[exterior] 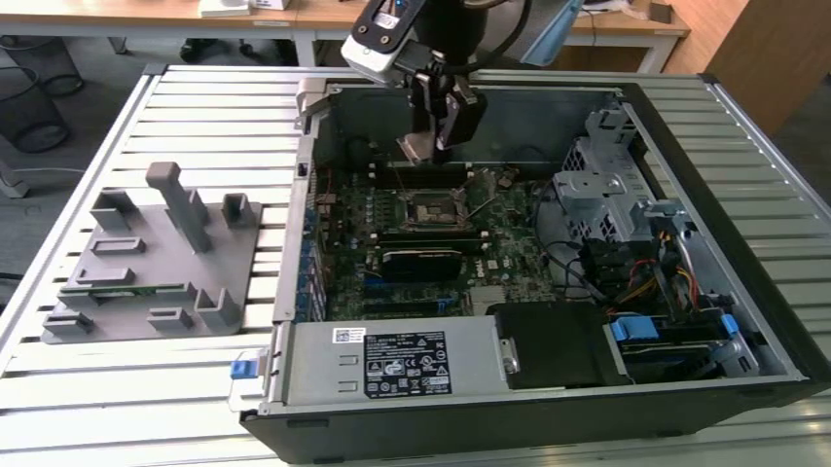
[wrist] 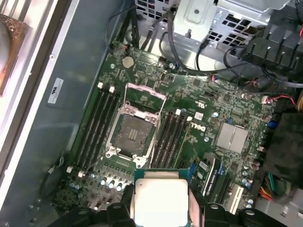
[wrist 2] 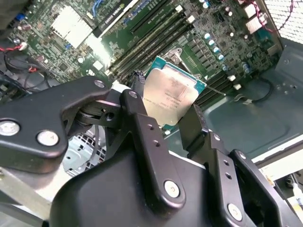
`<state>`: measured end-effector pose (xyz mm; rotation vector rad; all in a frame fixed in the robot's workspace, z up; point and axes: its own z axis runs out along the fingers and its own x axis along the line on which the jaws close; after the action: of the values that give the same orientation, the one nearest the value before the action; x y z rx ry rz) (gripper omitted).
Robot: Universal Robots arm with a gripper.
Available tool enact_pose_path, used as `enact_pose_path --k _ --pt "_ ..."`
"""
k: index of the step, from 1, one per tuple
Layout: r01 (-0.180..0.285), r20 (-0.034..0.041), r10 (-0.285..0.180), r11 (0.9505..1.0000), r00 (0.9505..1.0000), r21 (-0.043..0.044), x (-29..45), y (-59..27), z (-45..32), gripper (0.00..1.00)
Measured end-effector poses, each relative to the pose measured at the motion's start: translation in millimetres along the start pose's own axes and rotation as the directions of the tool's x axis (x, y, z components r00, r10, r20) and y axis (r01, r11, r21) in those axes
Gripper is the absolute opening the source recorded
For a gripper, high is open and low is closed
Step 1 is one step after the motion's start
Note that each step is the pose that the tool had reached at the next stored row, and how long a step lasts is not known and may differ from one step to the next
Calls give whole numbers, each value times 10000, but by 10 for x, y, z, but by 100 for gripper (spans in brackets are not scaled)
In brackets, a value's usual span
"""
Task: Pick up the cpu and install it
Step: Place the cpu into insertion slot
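My gripper (exterior: 435, 136) hangs inside the open computer case (exterior: 766, 321), above the far part of the green motherboard (exterior: 500, 253). It is shut on the cpu (exterior: 418, 148), a small square chip with a silver-grey top and teal-green border. In the second wrist view the cpu (wrist 2: 170, 94) sits tilted between the black fingers (wrist 2: 142, 127). In the first wrist view the cpu (wrist: 161, 198) is at the gripper (wrist: 161, 210), apart from the bare socket (wrist: 134, 130), whose metal frame looks folded back. From outside, the socket (exterior: 426, 209) lies below and in front of the gripper.
Memory slots (wrist: 97, 123) flank the socket. A grey power supply (exterior: 389, 365) fills the case's near corner, with a metal drive cage (exterior: 604, 185) and cables (exterior: 649, 282) on the exterior view's right. A grey fixture (exterior: 143, 263) holding a green memory stick (exterior: 124, 289) stands on the slatted table.
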<state>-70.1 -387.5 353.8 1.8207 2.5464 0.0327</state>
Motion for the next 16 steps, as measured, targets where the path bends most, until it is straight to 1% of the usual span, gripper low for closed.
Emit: enact_pose_path --k 4,7,9,12,16 --pt "-42 0 42 10000 10000 -1 66 25 15 54" --pt "-238 4 238 9997 9997 -3 72 39 27 54" --pt "-449 11 449 9990 9990 -2 72 41 37 54" --pt "-834 19 834 9965 9965 -4 71 43 57 54" --pt "-1318 30 1318 9913 9913 -7 71 45 84 54"
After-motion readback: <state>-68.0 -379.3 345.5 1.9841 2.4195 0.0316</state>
